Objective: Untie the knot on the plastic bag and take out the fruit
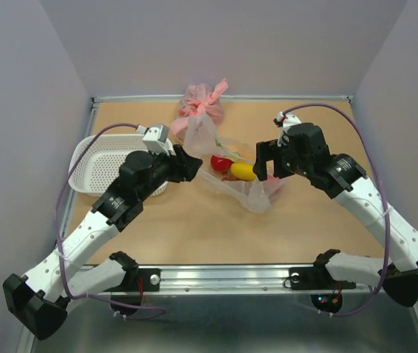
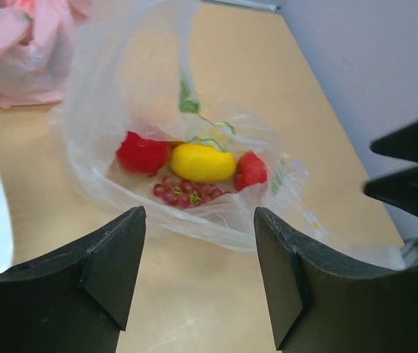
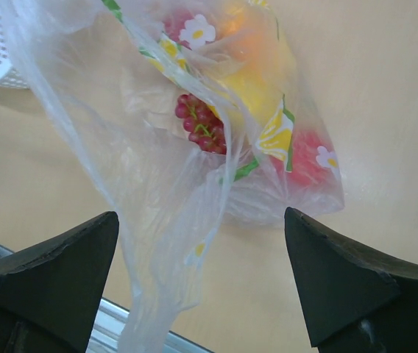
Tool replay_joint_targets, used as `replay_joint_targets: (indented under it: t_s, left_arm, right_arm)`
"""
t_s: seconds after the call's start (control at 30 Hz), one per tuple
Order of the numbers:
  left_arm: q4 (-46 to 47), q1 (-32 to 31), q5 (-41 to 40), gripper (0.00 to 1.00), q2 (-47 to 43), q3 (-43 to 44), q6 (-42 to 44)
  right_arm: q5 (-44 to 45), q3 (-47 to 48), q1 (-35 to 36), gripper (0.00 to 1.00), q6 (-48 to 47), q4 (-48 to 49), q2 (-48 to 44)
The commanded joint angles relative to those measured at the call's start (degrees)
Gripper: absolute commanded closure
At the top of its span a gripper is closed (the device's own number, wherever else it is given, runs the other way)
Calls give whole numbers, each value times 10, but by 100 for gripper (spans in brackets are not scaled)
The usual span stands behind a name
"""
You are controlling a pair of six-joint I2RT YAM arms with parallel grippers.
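1. Broadly, table (image 1: 194, 232): walled at left, back and right; bare board lies open in front of the clear bag toward the near rail, and again at the far right.
2. White basket (image 1: 95, 165): at the left edge, beside the left arm; pink bag (image 1: 203, 103): at the back edge, just behind the clear one.
3. Plastic bag (image 1: 253, 195): mid-table, between the two grippers; long axis runs from back-left, by the pink bag, to front-right; a loose ear of film stands up at the back-left end; whether the top is tied cannot be told.
4. Fruit (image 2: 203, 162): inside the bag, low on the board; two red, one yellow, one grape bunch (image 2: 183, 193).
5. Left gripper (image 2: 198, 220): fingers spread wide, nothing between them; faces the bag, apart from it.
6. Right gripper (image 3: 202, 217): jaws wide apart; a strip of film hangs loose between them, unpinched.
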Motion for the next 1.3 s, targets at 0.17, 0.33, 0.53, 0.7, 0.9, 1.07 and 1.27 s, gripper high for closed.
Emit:
replay_joint_targets:
  t_s: [0.17, 0.33, 0.53, 0.7, 0.9, 1.07, 1.27]
  left_arm:
    - [113, -227, -99, 30, 120, 50, 67]
    - [199, -285, -140, 30, 201, 49, 112]
    - [274, -332, -143, 34, 256, -15, 110]
    - [305, -374, -139, 40, 317, -67, 75]
    - [367, -412, -116, 49, 382, -117, 11]
    - [400, -416, -102, 56, 404, -152, -27]
    - [405, -417, -106, 57, 384, -175, -40]
  right_arm:
    - [86, 3, 0, 2, -45, 51, 88]
    - [83, -7, -6, 2, -50, 83, 144]
    - [80, -27, -36, 4, -51, 119, 178]
    - [76, -30, -55, 7, -51, 143, 223]
    - [113, 10, -114, 16, -29, 148, 271]
    - [128, 40, -185, 18, 5, 148, 295]
    - [17, 48, -195, 16, -26, 149, 265]
